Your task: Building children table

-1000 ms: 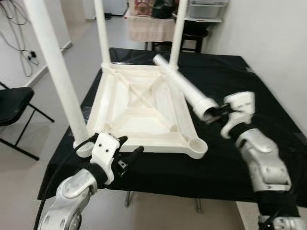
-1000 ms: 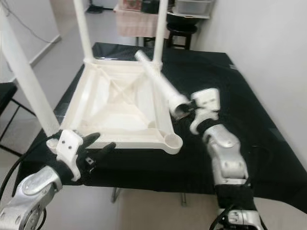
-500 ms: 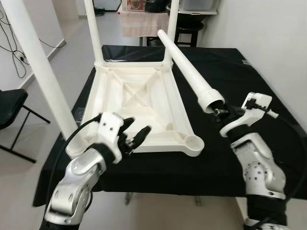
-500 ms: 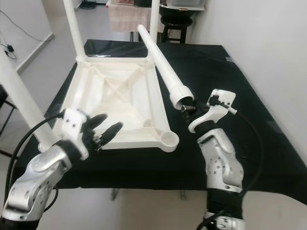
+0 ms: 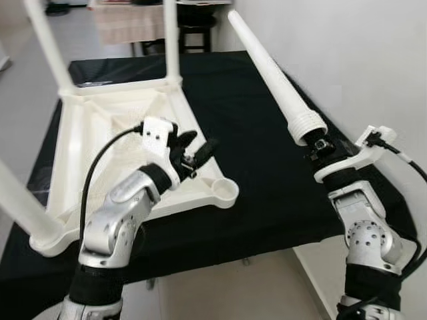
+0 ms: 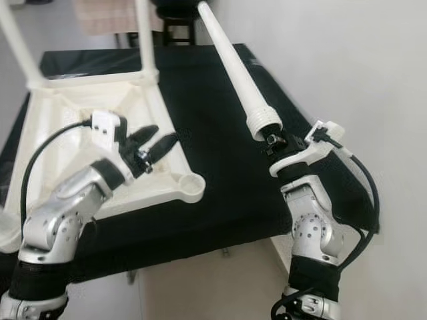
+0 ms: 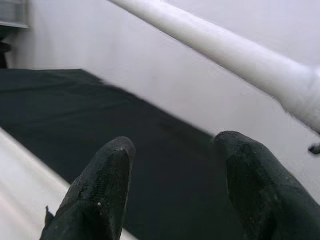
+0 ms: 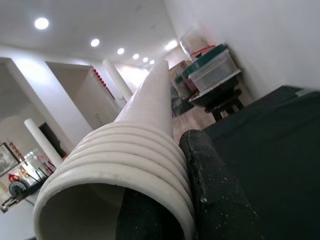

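Left eye view is showing the right gripper (image 5: 319, 143) clamping the ribbed end of a loose leg (image 5: 270, 70) at 3 o'clock, needing to be tipped upright over the empty corner socket (image 5: 225, 191) at 6 o'clock, while the left gripper (image 5: 197, 148) is hovering open beside it.

I see the white plastic table top (image 5: 113, 143) lying upside down on the black cloth, legs fitted at three corners, the near right socket (image 5: 225, 192) empty. The fourth leg (image 5: 270, 73), white and tapered, is held slanting up by its threaded end.
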Robot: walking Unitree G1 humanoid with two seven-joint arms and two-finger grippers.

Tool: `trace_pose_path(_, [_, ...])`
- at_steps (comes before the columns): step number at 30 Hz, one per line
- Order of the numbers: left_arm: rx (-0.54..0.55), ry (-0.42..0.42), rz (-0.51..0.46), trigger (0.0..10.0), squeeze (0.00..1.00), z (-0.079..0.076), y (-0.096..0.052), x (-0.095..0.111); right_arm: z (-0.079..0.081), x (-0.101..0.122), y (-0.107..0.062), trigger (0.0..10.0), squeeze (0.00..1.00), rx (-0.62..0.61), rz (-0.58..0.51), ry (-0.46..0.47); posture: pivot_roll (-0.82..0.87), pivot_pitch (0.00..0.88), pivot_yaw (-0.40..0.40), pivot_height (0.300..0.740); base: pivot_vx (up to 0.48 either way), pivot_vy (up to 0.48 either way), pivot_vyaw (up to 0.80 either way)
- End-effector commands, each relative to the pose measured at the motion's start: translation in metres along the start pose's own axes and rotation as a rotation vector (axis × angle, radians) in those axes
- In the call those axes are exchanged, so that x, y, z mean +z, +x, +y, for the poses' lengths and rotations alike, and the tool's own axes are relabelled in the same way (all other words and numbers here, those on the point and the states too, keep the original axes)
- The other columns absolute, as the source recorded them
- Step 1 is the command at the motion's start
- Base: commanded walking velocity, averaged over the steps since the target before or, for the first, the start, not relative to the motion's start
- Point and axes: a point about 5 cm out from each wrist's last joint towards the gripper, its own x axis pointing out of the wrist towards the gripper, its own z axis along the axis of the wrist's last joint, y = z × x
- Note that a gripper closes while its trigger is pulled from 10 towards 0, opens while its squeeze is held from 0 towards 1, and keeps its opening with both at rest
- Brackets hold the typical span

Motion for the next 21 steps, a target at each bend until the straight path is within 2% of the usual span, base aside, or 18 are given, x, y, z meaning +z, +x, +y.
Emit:
trace_pose_path(1, [0.008,-0.078,-0.044,10.0,0.00,0.000,0.006,0.011,-0.001,0.000,-0.003,10.0,0.00,0.010,0.000,-0.014,-0.03,0.103,-0.069,0.740,0.000,0.000,-0.80])
trace_pose_path(11, [0.002,-0.109,-0.046,10.0,0.00,0.002,0.014,0.018,-0.009,0.012,-0.004,10.0,0.00,-0.006,-0.019,-0.038,-0.04,0.092,-0.067,0.740,0.000,0.000,-0.80])
trace_pose_path(16, [0.000,-0.082,-0.035,10.0,0.00,-0.001,0.016,0.014,-0.008,0.010,-0.004,10.0,0.00,0.003,-0.008,-0.039,-0.04,0.092,-0.069,0.740,0.000,0.000,-0.80])
trace_pose_path(17, [0.002,-0.037,-0.062,10.0,0.00,-0.002,0.015,0.015,-0.006,0.006,-0.004,10.0,0.00,0.015,0.004,-0.037,-0.04,0.092,-0.070,0.740,0.000,0.000,-0.80])
trace_pose_path(21, [0.012,0.002,-0.068,10.0,0.00,-0.003,0.015,0.016,-0.005,0.002,-0.003,10.0,0.00,0.021,0.018,-0.044,-0.04,0.093,-0.071,0.740,0.000,0.000,-0.80])
